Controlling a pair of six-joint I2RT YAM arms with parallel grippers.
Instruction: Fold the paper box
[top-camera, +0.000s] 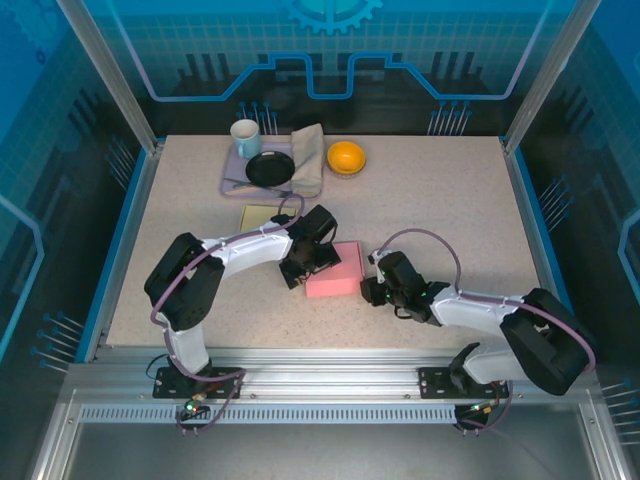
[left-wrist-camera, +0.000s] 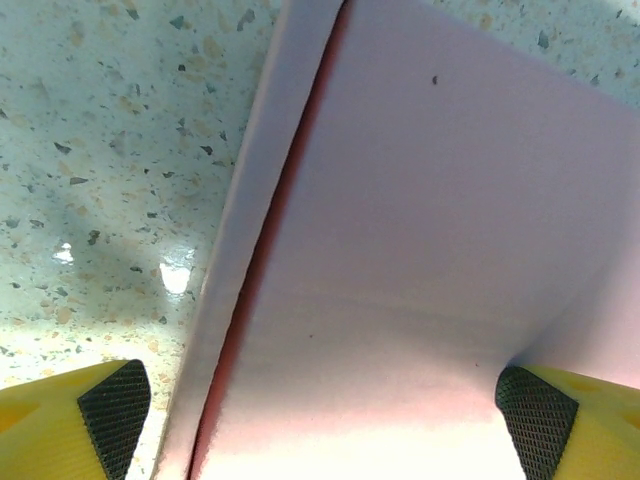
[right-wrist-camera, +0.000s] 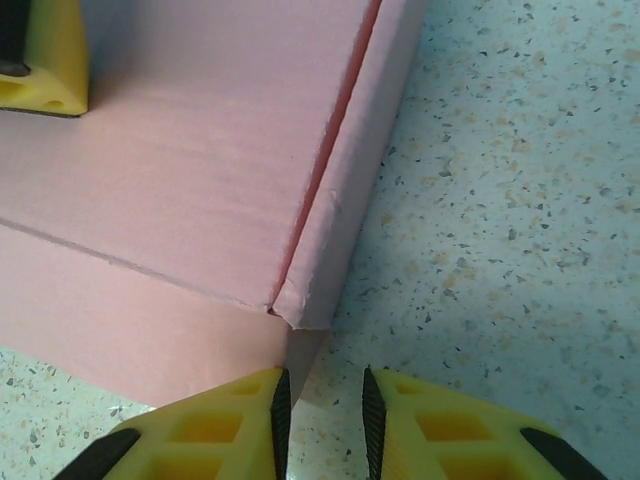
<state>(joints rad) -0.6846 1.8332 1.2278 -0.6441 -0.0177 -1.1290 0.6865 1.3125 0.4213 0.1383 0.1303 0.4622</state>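
Note:
The pink paper box (top-camera: 335, 270) lies flat on the speckled table, lid down, with a dark slit along its side fold (left-wrist-camera: 262, 260). My left gripper (top-camera: 305, 262) hovers over the box's left end and is open wide (left-wrist-camera: 325, 415). One pad (left-wrist-camera: 115, 410) is over the table and the other pad (left-wrist-camera: 535, 412) is over the lid (left-wrist-camera: 430, 230). My right gripper (top-camera: 372, 290) sits low at the box's near right corner (right-wrist-camera: 305, 315). Its jaws are a narrow gap apart (right-wrist-camera: 325, 420), with bare table between them. The left fingertip (right-wrist-camera: 278, 400) almost touches the box wall (right-wrist-camera: 150, 330).
At the back stands a lilac tray (top-camera: 232, 180) with a white mug (top-camera: 245, 138), a black plate (top-camera: 270, 168) and a grey cloth (top-camera: 310, 155). An orange bowl (top-camera: 346, 157) sits beside it. A yellow sheet (top-camera: 258, 217) lies behind the left arm.

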